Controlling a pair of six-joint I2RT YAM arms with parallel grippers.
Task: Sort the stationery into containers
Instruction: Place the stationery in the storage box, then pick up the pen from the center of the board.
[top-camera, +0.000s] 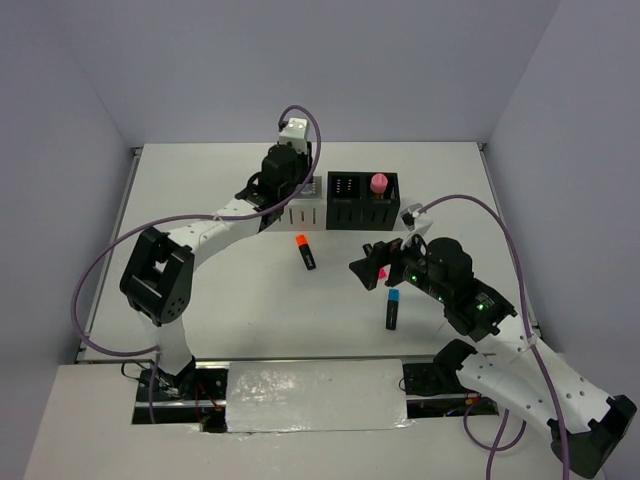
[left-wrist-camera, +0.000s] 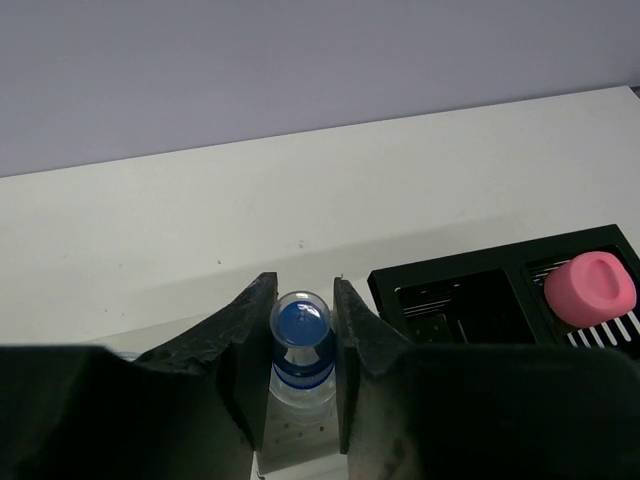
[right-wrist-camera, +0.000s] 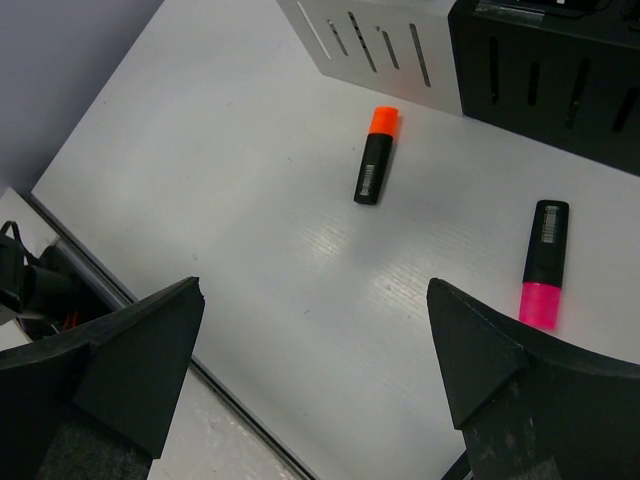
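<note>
One tube (left-wrist-camera: 301, 350) is clamped by left gripper (left-wrist-camera: 303, 295); right gripper (right-wrist-camera: 312, 300) is held wide. Three are laid loose: orange highlighter (top-camera: 305, 251), pink highlighter (right-wrist-camera: 545, 262), blue highlighter (top-camera: 392, 310).

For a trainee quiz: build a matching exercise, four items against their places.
Items
1. tube
2. pink cylinder
3. orange highlighter
4. blue highlighter

Places
A. lying on table beside right arm
B. standing in black organiser
C. between left gripper's fingers
D. lying on table before white organiser

Pairs: 1-C, 2-B, 3-D, 4-A
</note>
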